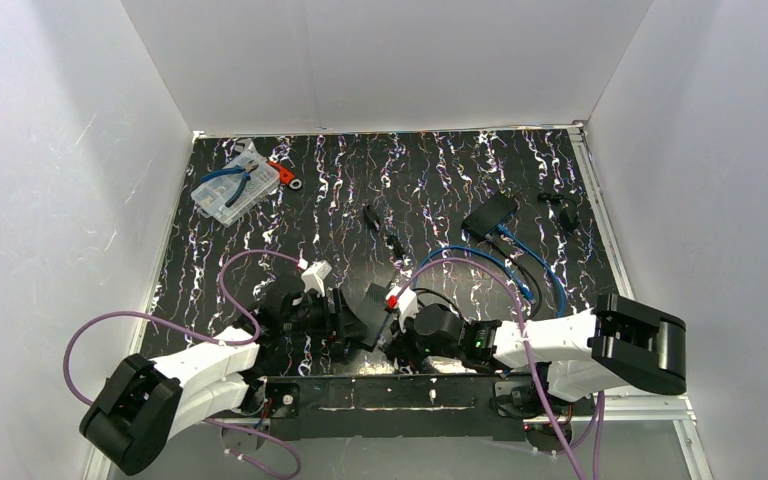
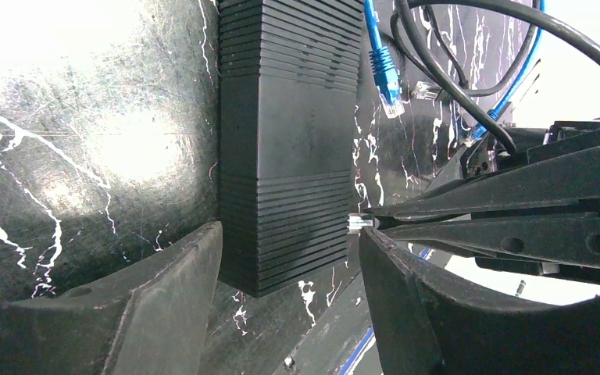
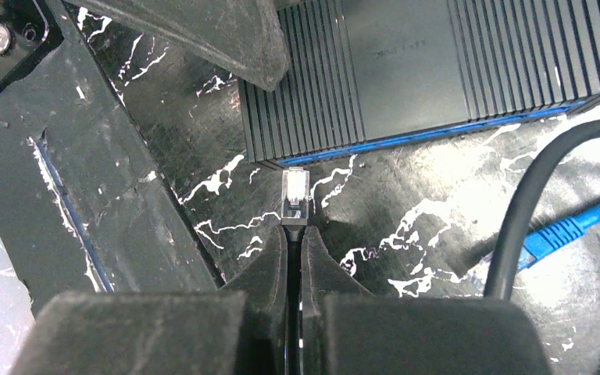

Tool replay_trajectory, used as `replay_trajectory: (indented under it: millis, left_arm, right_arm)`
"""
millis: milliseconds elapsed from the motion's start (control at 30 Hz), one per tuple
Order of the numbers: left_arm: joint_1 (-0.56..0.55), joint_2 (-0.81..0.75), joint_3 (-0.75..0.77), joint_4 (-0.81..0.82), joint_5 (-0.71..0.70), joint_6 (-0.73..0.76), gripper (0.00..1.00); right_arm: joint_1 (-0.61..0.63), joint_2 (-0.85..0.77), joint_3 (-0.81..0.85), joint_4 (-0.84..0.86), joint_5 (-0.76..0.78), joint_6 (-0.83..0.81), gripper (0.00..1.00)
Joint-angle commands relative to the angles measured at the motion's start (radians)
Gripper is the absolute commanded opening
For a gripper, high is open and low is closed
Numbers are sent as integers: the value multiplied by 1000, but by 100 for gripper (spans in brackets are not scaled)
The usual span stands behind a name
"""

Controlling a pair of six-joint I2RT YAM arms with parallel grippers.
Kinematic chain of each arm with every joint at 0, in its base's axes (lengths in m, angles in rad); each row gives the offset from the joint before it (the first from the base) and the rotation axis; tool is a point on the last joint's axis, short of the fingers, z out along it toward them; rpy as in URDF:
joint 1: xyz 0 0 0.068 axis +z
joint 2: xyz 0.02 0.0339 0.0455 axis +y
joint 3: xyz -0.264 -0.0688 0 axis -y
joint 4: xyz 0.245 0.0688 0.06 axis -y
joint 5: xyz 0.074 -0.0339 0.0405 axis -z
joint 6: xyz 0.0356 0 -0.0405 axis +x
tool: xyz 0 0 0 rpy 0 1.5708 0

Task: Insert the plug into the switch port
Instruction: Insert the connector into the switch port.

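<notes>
Two grippers met at the switch (image 3: 437,70) lying flat on the table (image 2: 62,156). The right gripper (image 3: 294,244) had its jaws closed on the clear plug (image 3: 296,195), whose tip sat just at the switch's blue-edged port face. The left gripper (image 2: 289,258) straddled the switch, jaws apart, one finger (image 2: 164,289) touching it. A slightly tilted or off-centre plug could have jammed on the port rim; an unclamped switch might have slid away under the push.

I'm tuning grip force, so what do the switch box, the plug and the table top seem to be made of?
The switch looks like matte black moulded plastic, ribbed with fine grooves. The plug, pinched in the right gripper, looks like clear hard plastic, since it is see-through and glints. The table top is glossy black with white veins; marble-look film or laminate, I cannot tell which.
</notes>
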State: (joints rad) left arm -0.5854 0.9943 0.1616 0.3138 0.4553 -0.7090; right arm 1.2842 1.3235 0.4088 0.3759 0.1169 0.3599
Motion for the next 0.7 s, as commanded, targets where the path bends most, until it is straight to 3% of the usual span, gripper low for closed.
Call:
replay_trajectory:
  millis: [0,667]
  left_arm:
    - [1,11,-14,-35,25,13,62]
    - [1,9,-17,-51,30,33,58]
  right_arm:
    - [8,26,-18,127,11,2,1]
    - [23,39,-21,186,73,-5,1]
